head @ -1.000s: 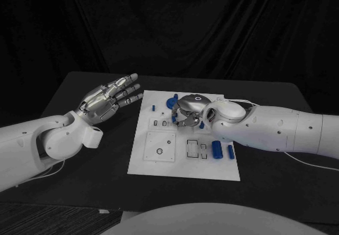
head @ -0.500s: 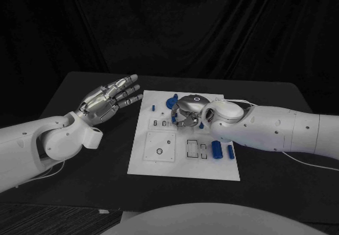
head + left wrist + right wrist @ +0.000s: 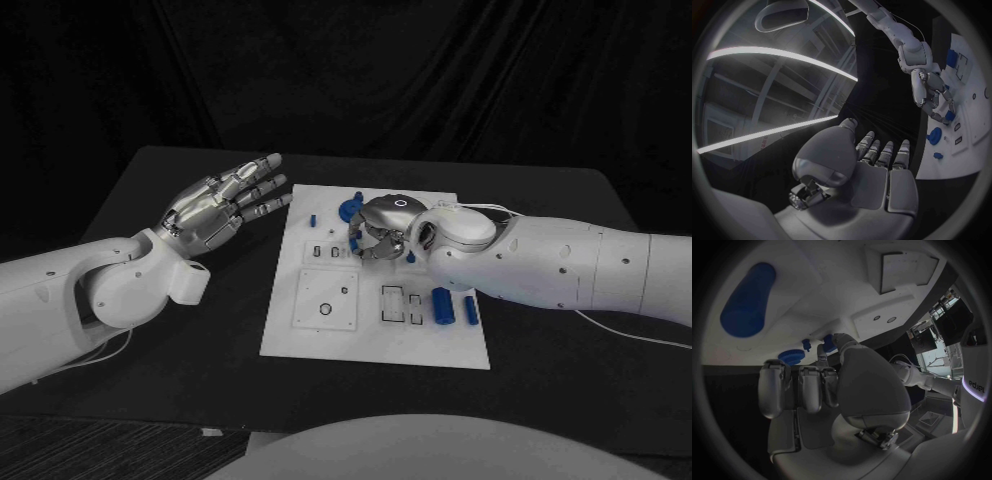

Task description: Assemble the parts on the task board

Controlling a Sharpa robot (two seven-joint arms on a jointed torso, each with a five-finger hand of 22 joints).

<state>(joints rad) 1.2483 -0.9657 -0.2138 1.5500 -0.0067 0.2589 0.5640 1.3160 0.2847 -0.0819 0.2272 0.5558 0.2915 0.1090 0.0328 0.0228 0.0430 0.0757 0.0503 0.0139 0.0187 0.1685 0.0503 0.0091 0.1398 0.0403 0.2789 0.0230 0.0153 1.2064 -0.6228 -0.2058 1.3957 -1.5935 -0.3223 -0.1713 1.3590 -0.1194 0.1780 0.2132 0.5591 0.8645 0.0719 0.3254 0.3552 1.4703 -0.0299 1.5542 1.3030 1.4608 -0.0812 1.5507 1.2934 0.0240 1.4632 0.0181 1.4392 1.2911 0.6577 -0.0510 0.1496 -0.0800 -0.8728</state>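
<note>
Several blue parts (image 3: 443, 306) lay loose on the task board (image 3: 378, 340) at the middle of the table, so assembly looked far from finished. Right hand (image 3: 378, 230) hovered low over the board's far half, fingers curled; whether it pinched anything I couldn't tell. Left hand (image 3: 219, 205) was raised beside the board, fingers spread, holding nothing.

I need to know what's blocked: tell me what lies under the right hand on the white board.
The right hand hangs over the white board, fingers down. Blue pieces peek out beside it. Whatever is directly beneath the palm is covered, and whether it holds anything can't be told.
</note>
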